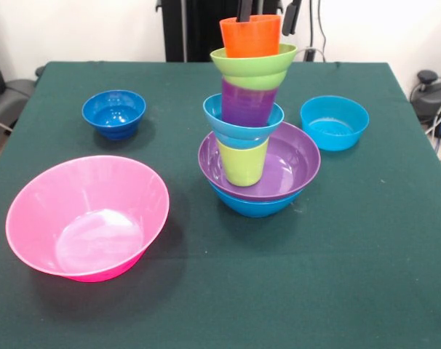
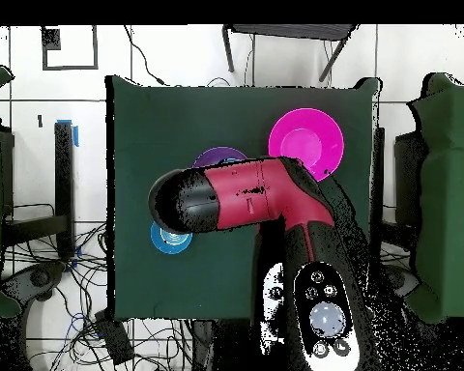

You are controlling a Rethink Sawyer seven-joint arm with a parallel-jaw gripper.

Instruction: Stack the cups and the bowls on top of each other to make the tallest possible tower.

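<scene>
The tower stands mid-table in the front view. From the bottom it is a blue bowl, a purple bowl, a lime green cup, a turquoise bowl, a purple cup, a lime green bowl and an orange cup. My gripper shows only its dark tips at the top edge. They stand apart, one over the orange cup's mouth and one just outside its right rim. In the overhead view the arm hides the gripper and most of the tower, leaving only the purple bowl's rim.
The huge pink bowl sits at the front left in the front view. A small dark blue bowl is at the back left. A turquoise bowl is to the right of the tower.
</scene>
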